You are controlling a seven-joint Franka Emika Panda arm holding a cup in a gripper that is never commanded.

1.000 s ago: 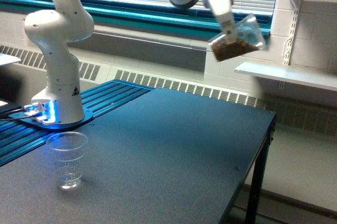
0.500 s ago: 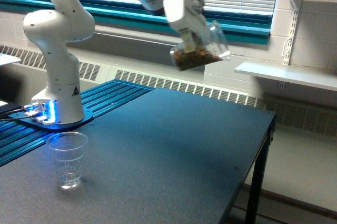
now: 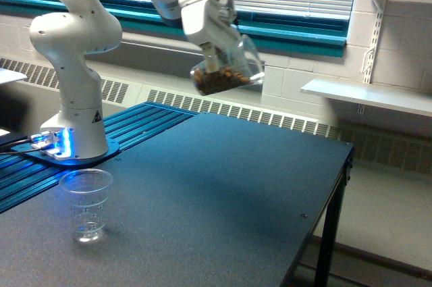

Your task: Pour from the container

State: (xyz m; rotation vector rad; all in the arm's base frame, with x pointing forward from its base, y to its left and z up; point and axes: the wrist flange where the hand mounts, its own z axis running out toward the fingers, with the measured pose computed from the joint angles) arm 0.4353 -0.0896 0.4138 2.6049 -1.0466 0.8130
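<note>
The container (image 3: 228, 70), a small clear plastic jar with brown nut-like bits settled in its lower side, hangs tilted high above the dark table (image 3: 223, 199). My gripper (image 3: 217, 61) is shut on it from the side. It hangs well above and to the exterior view's right of a clear ribbed plastic cup (image 3: 86, 204), which stands upright near the table's front left. That cup looks empty.
The arm's white base (image 3: 74, 118) stands at the exterior view's left on blue slatted rails (image 3: 135, 125). A white wall shelf (image 3: 378, 94) juts out at the right. The table's right edge (image 3: 341, 165) drops to the floor. A window with blinds runs behind.
My gripper has carried the container toward the exterior view's left, closer to the cup's side of the table. The cup has not moved.
</note>
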